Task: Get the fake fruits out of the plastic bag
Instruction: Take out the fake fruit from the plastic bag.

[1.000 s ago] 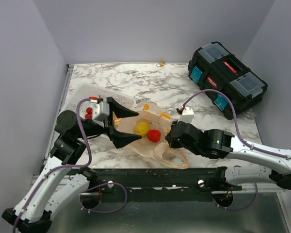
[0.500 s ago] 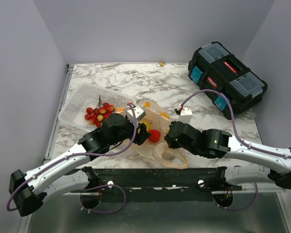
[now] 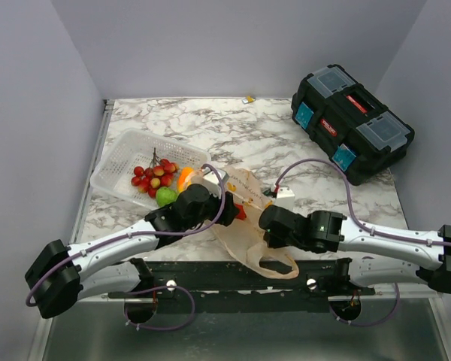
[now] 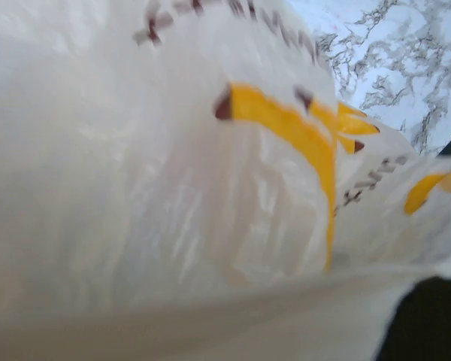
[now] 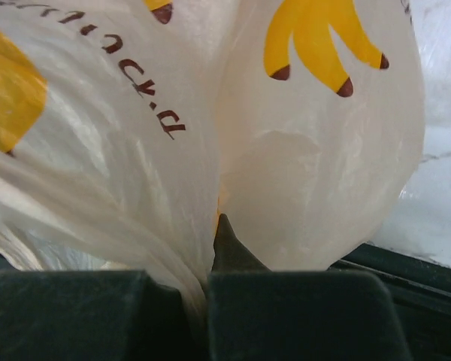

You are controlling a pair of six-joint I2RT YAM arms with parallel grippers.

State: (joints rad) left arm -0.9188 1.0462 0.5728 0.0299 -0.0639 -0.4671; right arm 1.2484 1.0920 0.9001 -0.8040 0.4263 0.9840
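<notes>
Nearest you, the right gripper was pinched tight on a fold of the bag. Its fingers were together with the film trapped between them, holding the bag at the near edge of the table, between the two arms.

Just left of it, the left gripper was pushed into the bag's mouth. You could not tell from any view whether its jaws were apart or closed on something. Its wrist camera showed only crinkled film and banana prints, and from above the fingers were buried in the plastic.

A red fruit showed at the mouth, right beside that gripper. Whether it was gripped or merely lying there could not be told. Any other fruit in the bag was hidden by the film.

A little farther and to the left, a green fruit sat at the near corner of the basket. An orange fruit sat by the basket's right wall, next to a bunch of berries. Only the green one was clear of the bag, so you could count that one as done.

By my reckoning you were partway through. The red fruit was yet to come out, and possibly more that could not be seen.

Far right, a toolbox stood well apart.
</notes>
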